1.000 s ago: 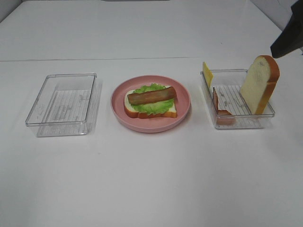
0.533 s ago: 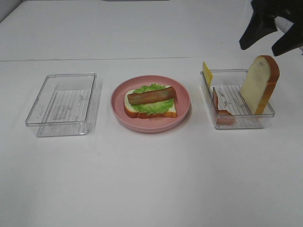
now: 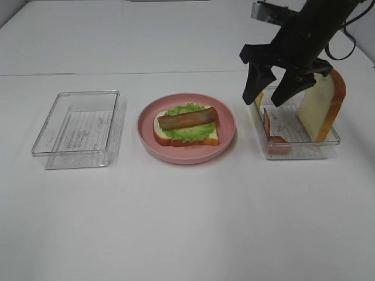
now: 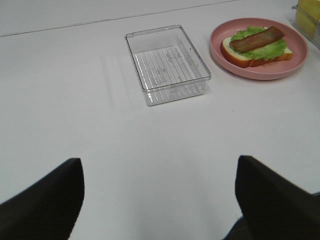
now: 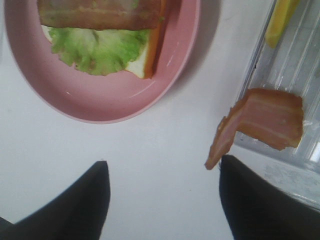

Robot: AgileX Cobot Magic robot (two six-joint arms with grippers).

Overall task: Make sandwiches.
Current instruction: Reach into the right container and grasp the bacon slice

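The build is standing roughly half finished: the partial sandwich point(image 3: 187, 126) is resting on the pink plate point(image 3: 176, 156) as 1 bread slice, a lettuce layer and 1 bacon strip on top. By my judgement, cheese and a closing slice are awaiting placement, and possibly more bacon. Those parts are sitting in the right tray point(image 3: 299, 154): the cheese square point(image 5: 280, 20) is standing at a far corner, a second bacon strip point(image 3: 270, 132) is leaning over the wall nearest the plate, and the upright bread slice point(image 3: 319, 108) is leaning on the opposite wall. The right gripper point(image 3: 263, 100) is hovering above the plate-side wall of that tray, its jaws spread apart and holding nothing. The left gripper point(image 4: 160, 200) is waiting high over the table point(image 3: 187, 222), jaws wide and gripping nothing. The left tray point(image 3: 75, 154) is showing nothing inside. Clearance is looking tight: the bacon is overhanging the wall, and the plate rim is lying just beside it. Open table is running along the front.
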